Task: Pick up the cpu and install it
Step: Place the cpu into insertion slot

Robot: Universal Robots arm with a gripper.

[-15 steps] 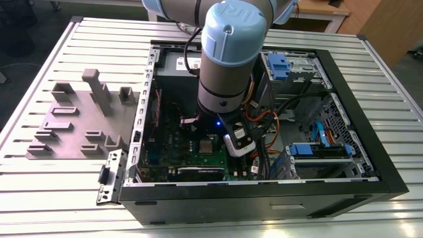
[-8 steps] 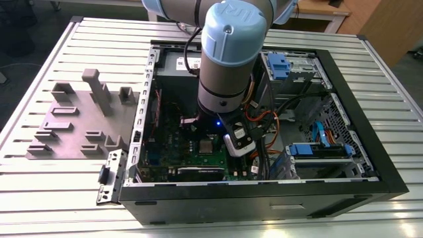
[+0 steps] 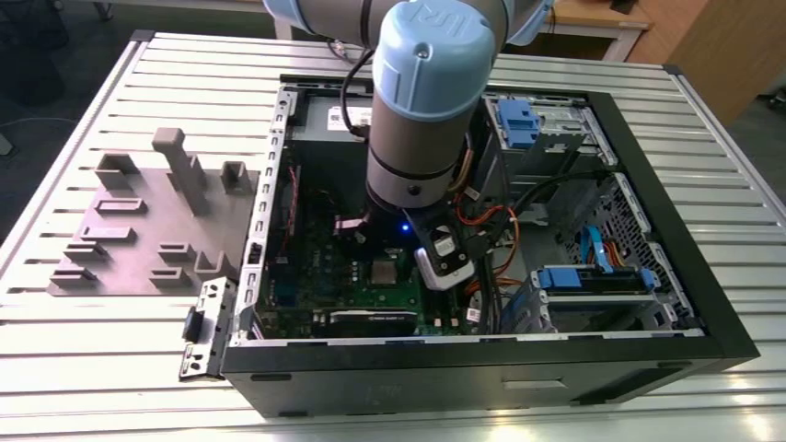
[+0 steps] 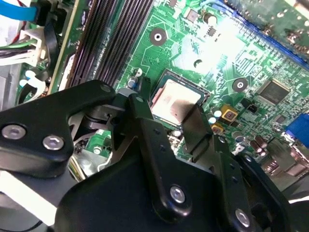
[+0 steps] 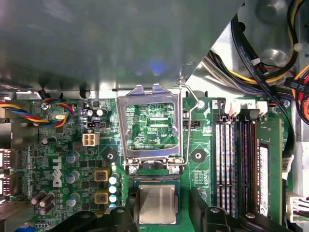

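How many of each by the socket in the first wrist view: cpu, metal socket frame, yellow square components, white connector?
cpu: 1
socket frame, swung open: 1
yellow square components: 2
white connector: 1
Total: 5

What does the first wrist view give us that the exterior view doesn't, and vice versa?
First wrist view: socket frame hinged up, cpu lying in the socket, gripper open astride it. Exterior view: the arm reaching into the PC case, and a grey fixture on the table at that view's left. Both: the green motherboard.
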